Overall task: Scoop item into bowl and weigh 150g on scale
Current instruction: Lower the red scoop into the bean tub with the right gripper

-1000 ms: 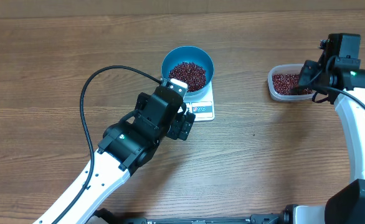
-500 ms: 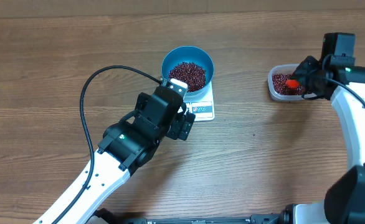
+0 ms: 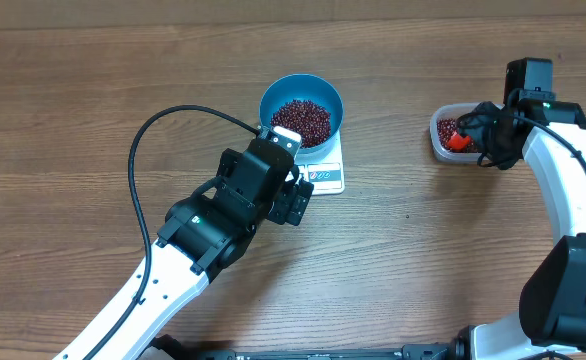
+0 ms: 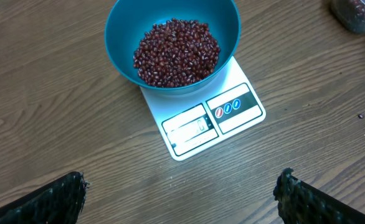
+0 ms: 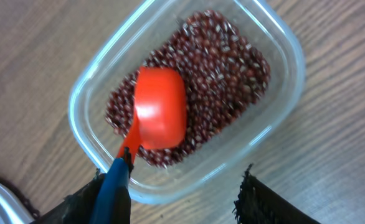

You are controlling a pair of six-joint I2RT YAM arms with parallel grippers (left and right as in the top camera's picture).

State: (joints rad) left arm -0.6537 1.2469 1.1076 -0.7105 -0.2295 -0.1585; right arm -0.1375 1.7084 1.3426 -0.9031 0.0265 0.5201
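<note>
Wood-grain table (image 3: 73, 100), bare over most of its top. A pale strip runs beyond its far edge.

Scale (image 4: 213, 118) near table centre. Bowl (image 4: 117, 37) sits on its far part and overhangs the far and side edges. The near edge, with display (image 4: 189, 127) and buttons (image 4: 227, 109), is uncovered. Beans (image 4: 177, 51) are heaped in the bowl, well below the rim.

Left gripper (image 4: 179, 204) is on the near side of the scale. Its claw is released, fingers spread to the two lower corners of the wrist view, with only table between them. From overhead its head overlaps the scale's near-left corner; height not readable. Black cable (image 3: 148, 140) loops out over open wood to the left.

Clear tub (image 5: 76, 109) is at the right, well apart from the scale with bare wood between, and holds more beans. An orange scoop (image 5: 161, 115) lies on them, its blue handle rising toward the right gripper.

Right gripper (image 5: 176, 199) is over the tub. Its claw is released, fingers parted. The handle lies beside one finger; contact not readable.
</note>
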